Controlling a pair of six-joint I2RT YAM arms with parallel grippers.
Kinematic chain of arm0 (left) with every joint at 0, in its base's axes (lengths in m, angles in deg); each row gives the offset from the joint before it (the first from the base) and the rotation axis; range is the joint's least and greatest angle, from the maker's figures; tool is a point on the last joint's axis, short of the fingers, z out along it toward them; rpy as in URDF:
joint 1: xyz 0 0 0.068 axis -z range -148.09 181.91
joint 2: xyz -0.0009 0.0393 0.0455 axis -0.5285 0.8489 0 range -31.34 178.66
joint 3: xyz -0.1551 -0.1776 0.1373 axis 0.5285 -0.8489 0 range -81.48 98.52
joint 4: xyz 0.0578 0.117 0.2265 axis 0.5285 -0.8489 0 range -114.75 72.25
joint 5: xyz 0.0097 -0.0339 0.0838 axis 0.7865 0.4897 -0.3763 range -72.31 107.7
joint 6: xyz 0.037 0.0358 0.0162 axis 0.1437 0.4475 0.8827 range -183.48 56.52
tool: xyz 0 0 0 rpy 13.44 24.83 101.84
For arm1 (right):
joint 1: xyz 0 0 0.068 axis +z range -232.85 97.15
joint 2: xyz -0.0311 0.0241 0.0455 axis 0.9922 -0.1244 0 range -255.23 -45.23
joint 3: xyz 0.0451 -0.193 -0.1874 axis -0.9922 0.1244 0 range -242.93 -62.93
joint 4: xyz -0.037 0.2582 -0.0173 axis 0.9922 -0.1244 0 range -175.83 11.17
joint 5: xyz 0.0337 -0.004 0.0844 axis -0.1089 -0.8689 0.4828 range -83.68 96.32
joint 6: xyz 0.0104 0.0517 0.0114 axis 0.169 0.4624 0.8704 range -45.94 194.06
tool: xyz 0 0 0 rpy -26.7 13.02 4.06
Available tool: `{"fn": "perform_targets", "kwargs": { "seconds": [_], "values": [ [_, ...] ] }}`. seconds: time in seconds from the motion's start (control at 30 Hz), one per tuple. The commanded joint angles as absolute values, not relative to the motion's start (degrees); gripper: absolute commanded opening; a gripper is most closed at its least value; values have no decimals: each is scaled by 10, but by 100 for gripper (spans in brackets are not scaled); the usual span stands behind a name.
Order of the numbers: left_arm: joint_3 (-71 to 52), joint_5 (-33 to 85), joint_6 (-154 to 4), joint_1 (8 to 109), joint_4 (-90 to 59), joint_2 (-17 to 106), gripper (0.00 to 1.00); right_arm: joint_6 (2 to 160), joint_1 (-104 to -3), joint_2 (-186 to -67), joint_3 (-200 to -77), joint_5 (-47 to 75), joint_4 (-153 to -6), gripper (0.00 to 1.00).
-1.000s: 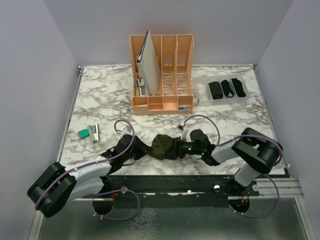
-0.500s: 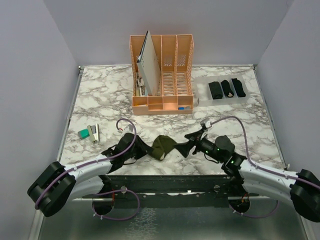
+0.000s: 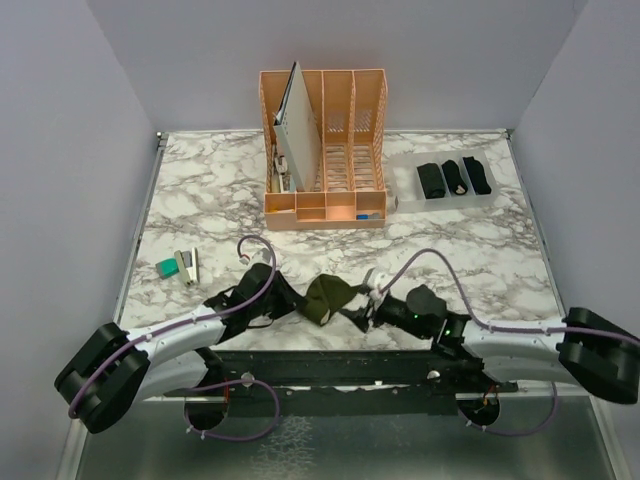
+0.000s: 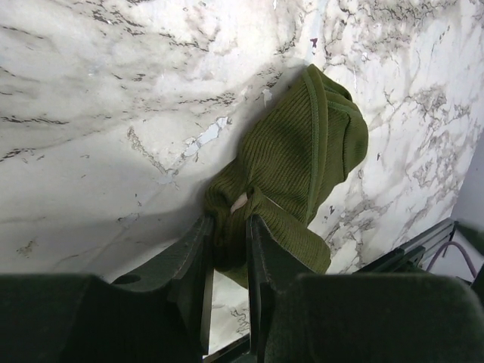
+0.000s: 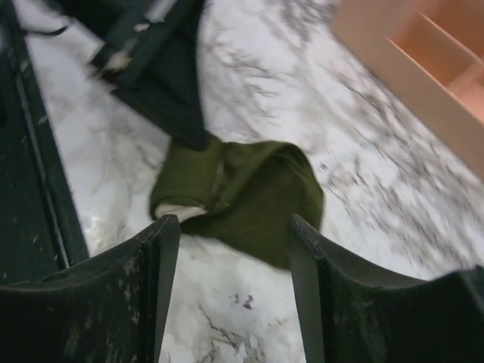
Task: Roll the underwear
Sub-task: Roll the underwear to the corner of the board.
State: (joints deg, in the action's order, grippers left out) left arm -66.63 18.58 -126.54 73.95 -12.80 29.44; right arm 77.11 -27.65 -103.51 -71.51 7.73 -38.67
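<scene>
The olive-green underwear (image 3: 328, 296) lies bunched near the table's front edge, its cream waistband showing at one end (image 5: 181, 212). My left gripper (image 3: 295, 300) is shut on its left end; in the left wrist view the fingers (image 4: 227, 225) pinch a fold of the ribbed green cloth (image 4: 302, 151). My right gripper (image 3: 358, 308) stands open just right of the bundle. Its fingertips (image 5: 234, 227) are raised over bare marble a little short of the cloth (image 5: 257, 189). Three black rolled underwear (image 3: 455, 177) lie side by side in a clear tray (image 3: 403, 188) at the back right.
An orange desk organizer (image 3: 325, 150) with a white board in it stands at the back middle. A small teal block (image 3: 167, 267) and a white stapler-like object (image 3: 188, 265) lie at the left. The black front rail (image 3: 330, 362) runs just in front of both grippers.
My right gripper was already open and has risen by the underwear's right end, narrower than at its widest. The left gripper kept its hold.
</scene>
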Motion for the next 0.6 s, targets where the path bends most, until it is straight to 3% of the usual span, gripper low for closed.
{"fn": "perform_targets", "kwargs": {
  "seconds": [0.0,0.27,0.57],
  "values": [
    [-653,200,-1246,743,-186,304,24,452,-138,-1120,-767,-7,-356,61],
    [-639,199,-1247,746,-206,315,23,303,-45,-1322,-833,-97,-235,63],
    [-640,198,-1252,747,-207,312,23,318,-22,-1424,-863,-118,-187,60]
  ]
}}
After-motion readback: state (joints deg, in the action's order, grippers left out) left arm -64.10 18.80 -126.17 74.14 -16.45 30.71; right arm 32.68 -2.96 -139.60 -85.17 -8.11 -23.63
